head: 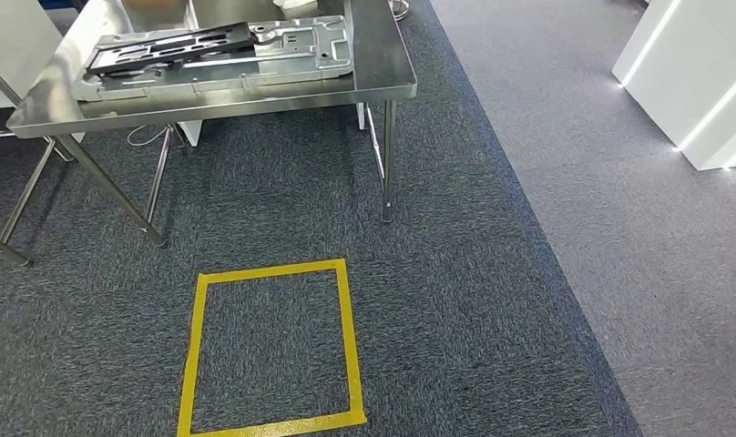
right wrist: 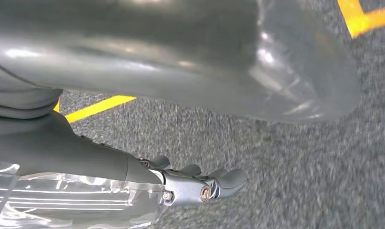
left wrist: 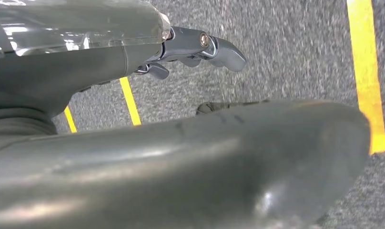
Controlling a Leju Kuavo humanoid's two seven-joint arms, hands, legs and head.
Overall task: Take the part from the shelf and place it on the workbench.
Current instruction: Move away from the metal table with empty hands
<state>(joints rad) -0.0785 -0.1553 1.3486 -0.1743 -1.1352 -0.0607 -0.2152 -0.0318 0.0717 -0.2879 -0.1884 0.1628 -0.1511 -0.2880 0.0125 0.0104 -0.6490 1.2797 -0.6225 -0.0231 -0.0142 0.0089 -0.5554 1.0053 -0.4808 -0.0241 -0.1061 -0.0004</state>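
A shiny steel workbench (head: 383,73) stands on the grey carpet (head: 455,273) up at eleven o'clock with a flat metal part (head: 282,50) lying on it, a yellow tape square (head: 271,346) sits at six o'clock, and the left hand (left wrist: 200,50) and right hand (right wrist: 200,183) hang down with fingers apart, holding nothing.

The right hand (right wrist: 200,183) hangs empty, fingers loosely apart, above grey carpet (right wrist: 286,157) crossed by yellow tape (right wrist: 97,108) beyond it.

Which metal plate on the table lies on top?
The dark plate lies on top, at the table's left side. It rests over the bigger, shiny silver plate.
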